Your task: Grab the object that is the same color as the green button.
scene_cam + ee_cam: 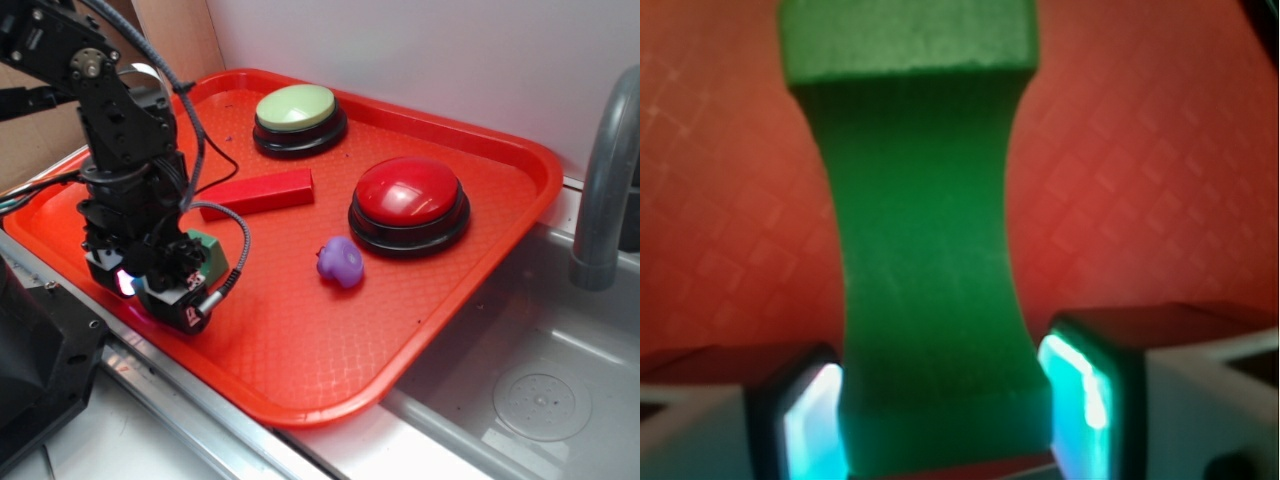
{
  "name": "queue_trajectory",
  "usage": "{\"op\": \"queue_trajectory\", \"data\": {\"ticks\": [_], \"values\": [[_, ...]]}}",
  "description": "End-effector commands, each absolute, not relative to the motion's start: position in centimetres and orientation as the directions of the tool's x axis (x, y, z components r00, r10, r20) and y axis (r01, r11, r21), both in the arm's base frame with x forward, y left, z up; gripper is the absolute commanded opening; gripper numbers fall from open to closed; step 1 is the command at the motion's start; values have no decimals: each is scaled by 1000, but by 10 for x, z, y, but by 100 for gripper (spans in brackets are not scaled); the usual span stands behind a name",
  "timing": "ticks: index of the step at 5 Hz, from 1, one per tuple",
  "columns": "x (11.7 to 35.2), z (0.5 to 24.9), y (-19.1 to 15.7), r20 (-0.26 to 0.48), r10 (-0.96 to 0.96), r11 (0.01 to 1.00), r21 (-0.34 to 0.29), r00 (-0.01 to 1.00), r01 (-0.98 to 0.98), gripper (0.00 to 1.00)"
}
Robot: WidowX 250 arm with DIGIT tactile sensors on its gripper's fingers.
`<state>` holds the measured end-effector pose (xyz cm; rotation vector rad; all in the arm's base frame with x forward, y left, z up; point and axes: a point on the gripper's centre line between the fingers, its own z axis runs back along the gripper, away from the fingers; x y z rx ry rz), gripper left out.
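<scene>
Green block [930, 250]: dark green, matte, with concave sides that narrow it at the middle and a wider flat end at the far side. In the wrist view it sits between the two lit pads of the tool [945, 410], touching or nearly touching both. From the exterior view only a corner of it shows, low over the red tray [330, 340].

Green button [297, 107]: pale yellow-green dome on a black base, upright at the tray's far edge, well apart from the block.
</scene>
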<state>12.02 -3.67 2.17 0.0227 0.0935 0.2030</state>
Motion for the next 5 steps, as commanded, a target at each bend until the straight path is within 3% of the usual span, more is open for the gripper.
{"op": "queue_trajectory", "data": {"ticks": [1, 3, 4, 5], "values": [[140, 81, -40, -10, 264, 964, -10, 964, -264, 0], [152, 167, -36, 161, 226, 974, -59, 961, -219, 0], [161, 192, -26, 208, 257, 966, -79, 944, -245, 0], [162, 195, -17, 201, 267, 961, -129, 942, -245, 0]]}}
